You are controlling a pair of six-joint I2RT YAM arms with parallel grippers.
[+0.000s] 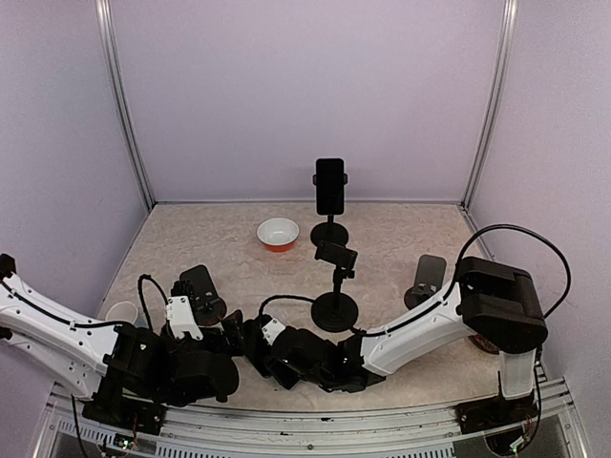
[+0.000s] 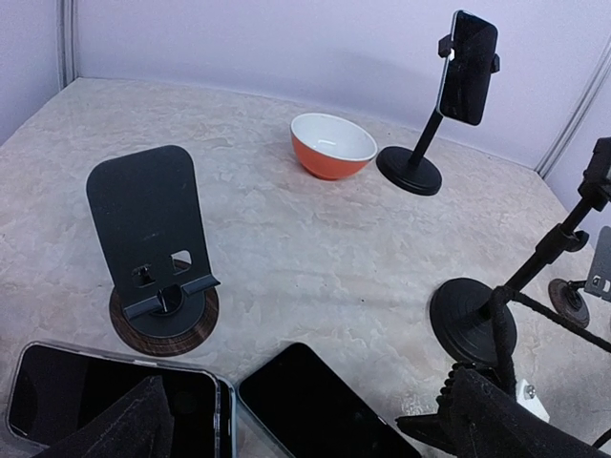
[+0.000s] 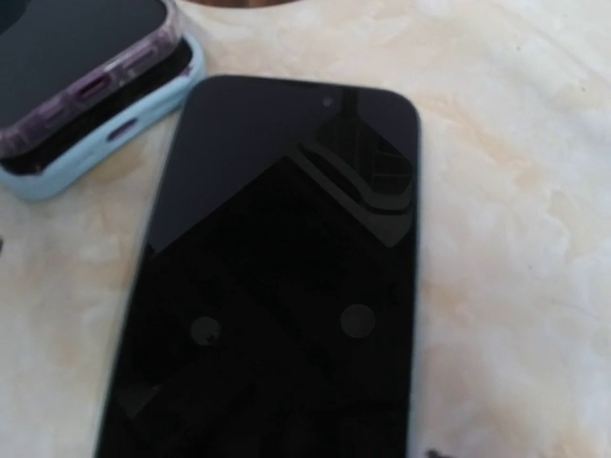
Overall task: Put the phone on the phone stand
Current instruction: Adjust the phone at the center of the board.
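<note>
A bare black phone lies flat, screen up, on the marble table and fills the right wrist view. It also shows low in the left wrist view as the black phone. Beside it lie cased phones, the top one in a clear case. An empty flat black phone stand on a round wood-look base stands just behind them. My left gripper hovers open over both phones. My right gripper is low over the black phone; its fingers do not show.
An empty clamp stand on a round base stands mid-table. A taller stand at the back holds a phone. An orange bowl, another flat stand at the right and a cup at the left.
</note>
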